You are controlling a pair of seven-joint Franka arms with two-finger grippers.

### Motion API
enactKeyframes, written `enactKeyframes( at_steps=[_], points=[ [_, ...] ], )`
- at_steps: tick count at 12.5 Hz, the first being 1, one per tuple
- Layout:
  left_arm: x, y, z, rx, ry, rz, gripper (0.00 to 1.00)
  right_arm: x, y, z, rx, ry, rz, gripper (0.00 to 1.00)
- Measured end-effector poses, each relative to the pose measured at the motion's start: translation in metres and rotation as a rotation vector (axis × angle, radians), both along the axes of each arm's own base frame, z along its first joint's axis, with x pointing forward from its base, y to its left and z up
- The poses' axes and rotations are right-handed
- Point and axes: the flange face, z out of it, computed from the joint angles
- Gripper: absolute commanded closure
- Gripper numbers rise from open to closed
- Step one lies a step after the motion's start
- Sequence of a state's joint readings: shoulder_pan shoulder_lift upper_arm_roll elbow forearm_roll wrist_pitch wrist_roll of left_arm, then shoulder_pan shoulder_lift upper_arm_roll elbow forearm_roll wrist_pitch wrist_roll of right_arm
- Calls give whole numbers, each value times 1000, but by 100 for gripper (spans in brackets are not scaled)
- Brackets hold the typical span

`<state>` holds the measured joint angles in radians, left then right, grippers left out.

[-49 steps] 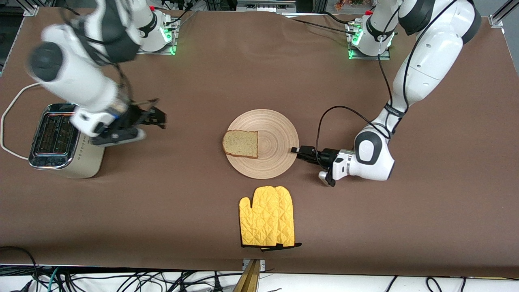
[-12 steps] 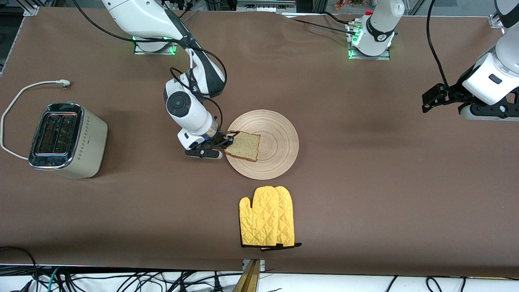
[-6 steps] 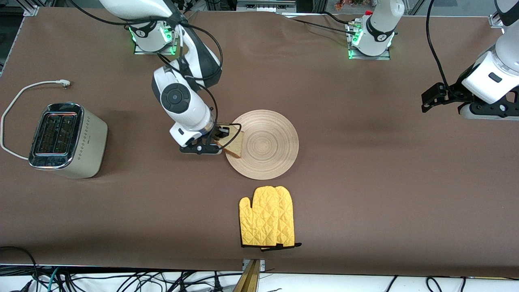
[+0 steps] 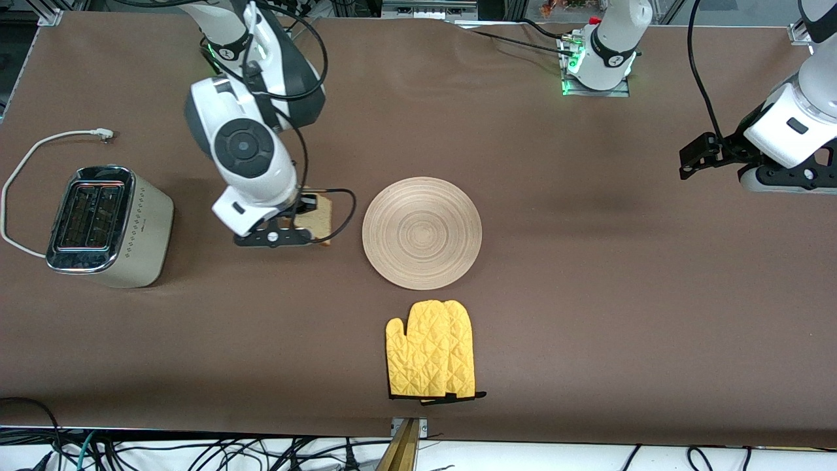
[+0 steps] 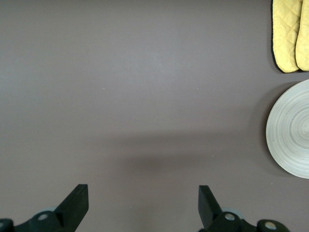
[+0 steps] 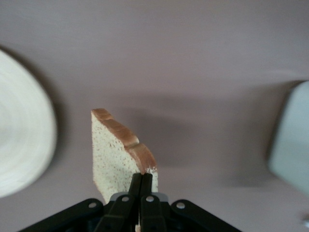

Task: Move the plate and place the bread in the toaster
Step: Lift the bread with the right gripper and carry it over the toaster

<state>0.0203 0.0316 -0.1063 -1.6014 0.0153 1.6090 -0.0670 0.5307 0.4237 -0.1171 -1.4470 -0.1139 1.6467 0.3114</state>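
- Step in hand, as judged here: carry the bread (image 4: 319,218) to the toaster (image 4: 104,226) and lower it into a slot.
- Right gripper (image 6: 143,186): its jaws are clamped on one edge of the slice, which stands on edge with the brown crust uppermost in the right wrist view. The fingertips meet almost flush, so the hold takes in only a thin margin of the crumb.
- You should keep the transfer smooth and avoid sudden wrist rotation; a slice held by so narrow a margin could tear or pivot in the jaws.
- The slice hangs over bare table between the plate (image 4: 422,233) and the toaster, clear of both. The plate is empty.
- Before lowering, turn the slice so its flat face runs parallel to the slot length, and center it over one slot. The toaster's two slots face upward, at the right arm's end of the table.
- Open the jaws only once the lower edge of the slice is inside the slot; judged from here, an early release could let it tip onto the chrome top.
- Left gripper (image 5: 140,208): its jaws stand spread apart and empty, over bare table at the left arm's end. This arm waits.
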Motion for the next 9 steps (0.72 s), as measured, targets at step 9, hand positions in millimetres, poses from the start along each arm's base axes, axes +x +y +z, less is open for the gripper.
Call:
enactKeyframes(
  at_steps=[9],
  points=[
    [0,-1,0,0,2,-1,0,38,-266,66,-207,140,207,100]
  ],
)
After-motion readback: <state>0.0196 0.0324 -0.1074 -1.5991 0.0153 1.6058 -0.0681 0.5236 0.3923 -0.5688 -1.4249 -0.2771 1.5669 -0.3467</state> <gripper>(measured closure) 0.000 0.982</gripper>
